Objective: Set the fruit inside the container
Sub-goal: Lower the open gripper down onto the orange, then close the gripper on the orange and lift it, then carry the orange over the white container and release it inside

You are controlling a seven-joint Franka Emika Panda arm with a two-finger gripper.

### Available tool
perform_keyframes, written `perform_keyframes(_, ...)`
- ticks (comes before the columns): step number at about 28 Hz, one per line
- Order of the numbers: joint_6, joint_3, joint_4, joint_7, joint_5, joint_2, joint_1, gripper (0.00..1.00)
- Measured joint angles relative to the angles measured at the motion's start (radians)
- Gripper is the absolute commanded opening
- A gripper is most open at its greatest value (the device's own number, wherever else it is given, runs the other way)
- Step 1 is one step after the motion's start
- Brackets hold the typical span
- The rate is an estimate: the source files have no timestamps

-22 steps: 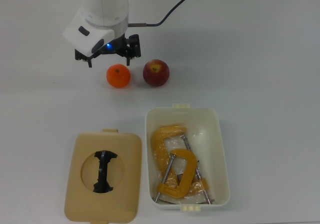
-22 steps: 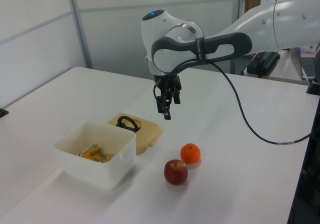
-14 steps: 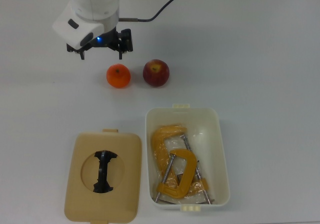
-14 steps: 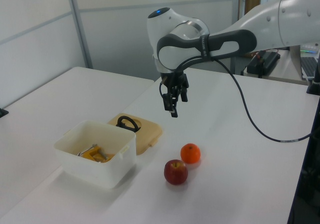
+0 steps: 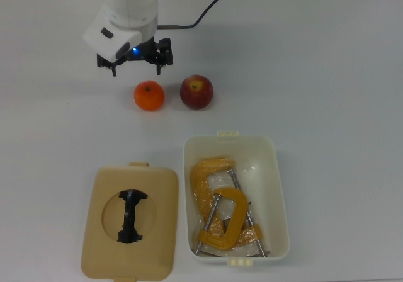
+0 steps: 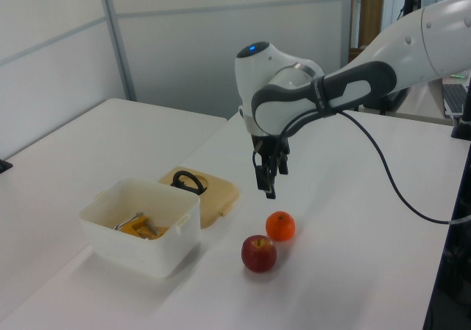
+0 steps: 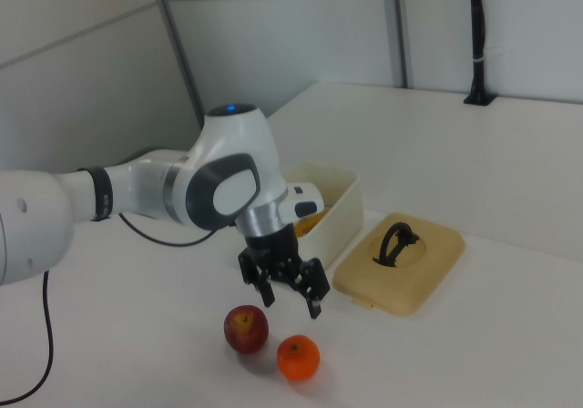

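Observation:
The fruit lies on the white table: an orange mandarin [image 5: 149,95] with a dark red apple [image 5: 196,92] just to the top view's right of it. My gripper [image 5: 136,68] hangs open and holds nothing, a little above the table and just behind the mandarin [image 7: 299,357] toward the top view's upper edge. In the right view the gripper [image 7: 291,297] points down with its fingers spread, above and between the apple [image 7: 246,328] and the mandarin. The container [image 5: 280,187], a white tub, stands nearer the top view's lower edge.
Two yellow-orange C-clamps [image 5: 220,213] lie inside the tub. A flat tan lid [image 5: 160,231] with a black handle rests on the table at the top view's left of the tub. The arm's black cable [image 5: 208,14] trails across the table behind the gripper.
The gripper has come down closer to the mandarin, still open. The fruit, tub and lid have not moved.

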Motion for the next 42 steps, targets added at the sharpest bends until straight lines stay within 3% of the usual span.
perform_keyframes(7, 0.027, 0.006, -0.062, -0.02, 0.0, 0.021, 0.001, 1.0)
perform_keyframes(20, 0.124, 0.015, -0.067, -0.025, -0.001, 0.133, 0.018, 1.0)
perform_keyframes(21, 0.131, 0.015, -0.067, -0.025, -0.001, 0.138, 0.02, 0.95)
perform_keyframes(22, 0.136, 0.015, -0.067, -0.025, -0.002, 0.143, 0.021, 0.71)
perform_keyframes(26, 0.14, 0.015, -0.066, -0.025, -0.024, 0.15, 0.026, 0.28)
perform_keyframes(27, 0.14, 0.015, -0.066, -0.025, -0.029, 0.151, 0.026, 0.11)
perform_keyframes(29, 0.14, 0.015, -0.065, -0.026, -0.034, 0.151, 0.026, 0.0)
perform_keyframes(38, 0.14, 0.013, -0.028, -0.044, -0.029, 0.149, 0.015, 0.0)
perform_keyframes(42, 0.141, 0.012, 0.043, -0.044, 0.032, 0.148, 0.005, 0.0)
